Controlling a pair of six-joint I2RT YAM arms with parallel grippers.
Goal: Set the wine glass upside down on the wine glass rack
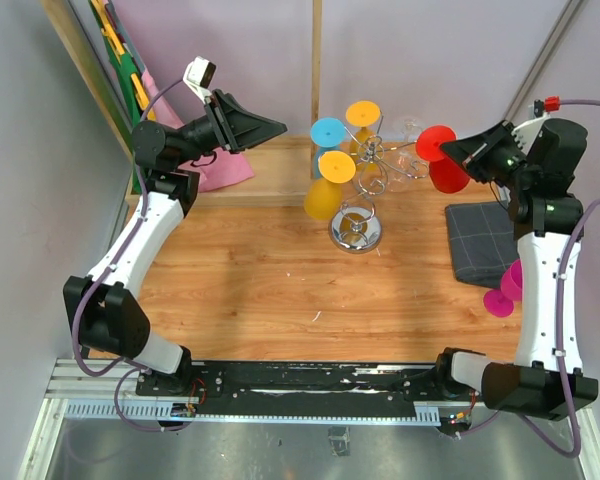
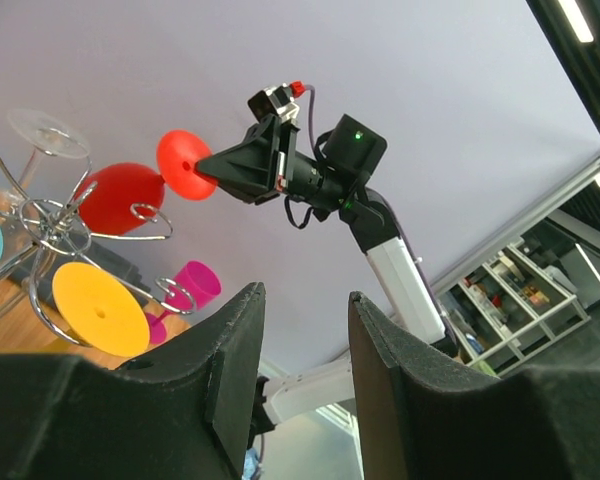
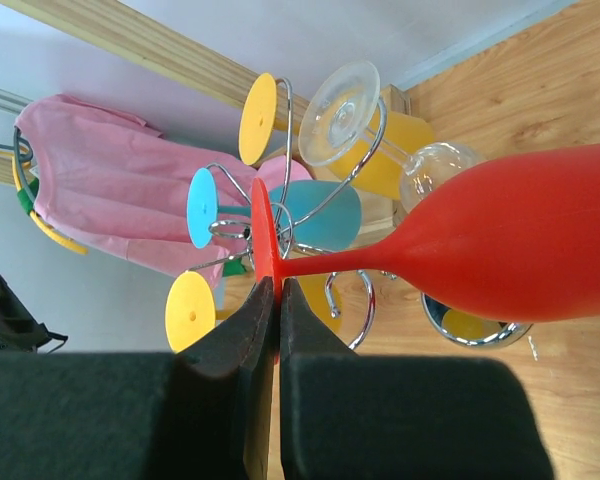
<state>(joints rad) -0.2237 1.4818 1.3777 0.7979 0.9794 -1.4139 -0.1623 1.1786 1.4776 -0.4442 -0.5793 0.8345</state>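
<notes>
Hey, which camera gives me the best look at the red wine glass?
The right wrist view: the red wine glass fills the frame, foot pinched in the right tool, stem and bowl plain. The top view shows it small beside the rack; the left wrist view shows it far off, foot toward the camera.

lighting bright, even and diffuse in all views. overhead view sharp, shadows faint and soft. glare on rack base (image 1: 355,232), just right of centre. left wrist: ceiling strips (image 2: 583,18) glaring at 1 o'clock. right wrist: fingers (image 3: 230,400) soft-edged at 6 o'clock.
</notes>
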